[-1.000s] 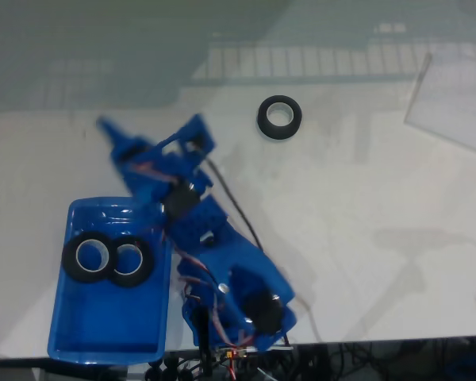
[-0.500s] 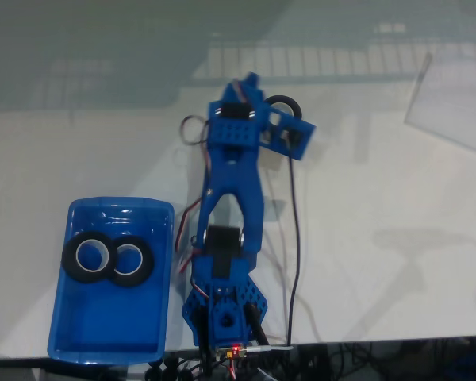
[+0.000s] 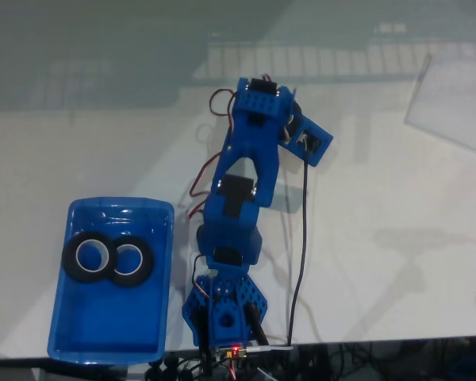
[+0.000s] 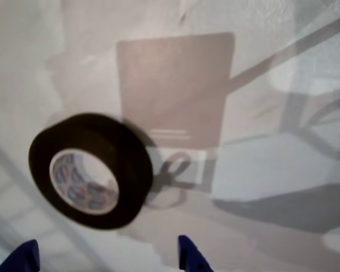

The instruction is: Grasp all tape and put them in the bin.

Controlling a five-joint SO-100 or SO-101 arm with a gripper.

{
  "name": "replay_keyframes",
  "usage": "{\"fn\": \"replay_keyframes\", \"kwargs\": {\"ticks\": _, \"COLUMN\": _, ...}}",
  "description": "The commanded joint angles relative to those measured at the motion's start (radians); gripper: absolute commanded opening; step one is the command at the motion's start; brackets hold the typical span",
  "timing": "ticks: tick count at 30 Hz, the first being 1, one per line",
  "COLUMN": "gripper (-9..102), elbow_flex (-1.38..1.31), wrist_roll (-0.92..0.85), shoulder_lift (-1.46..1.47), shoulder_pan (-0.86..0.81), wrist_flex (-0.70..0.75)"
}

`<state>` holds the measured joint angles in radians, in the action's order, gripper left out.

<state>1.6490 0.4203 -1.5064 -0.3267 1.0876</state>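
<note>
Arm (image 3: pixel 246 159) swung right over third tape roll (image 4: pixel 92 170); gripper (image 4: pixel 105 262) spread; two rolls (image 3: pixel 107 259) lay in bin (image 3: pixel 103 325).

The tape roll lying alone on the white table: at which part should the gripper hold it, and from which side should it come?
Probably from above. The tape roll lies flat on the table, hole upward, so one fingertip could go into the pale core and the other outside the black wall nearest the gripper. In the wrist view the fingertips stand spread, short of the roll.
</note>
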Motion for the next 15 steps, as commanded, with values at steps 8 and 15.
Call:
{"fn": "replay_keyframes", "kwargs": {"ticks": 8, "gripper": 31, "elbow_flex": -0.275, "wrist_roll": -0.005, "shoulder_lift": 0.215, "shoulder_pan": -0.006, "wrist_flex": 0.130}}
{"fn": "replay_keyframes", "kwargs": {"ticks": 15, "gripper": 29, "elbow_flex": -0.446, "wrist_roll": -0.003, "shoulder_lift": 0.382, "shoulder_pan": -0.012, "wrist_flex": 0.215}}
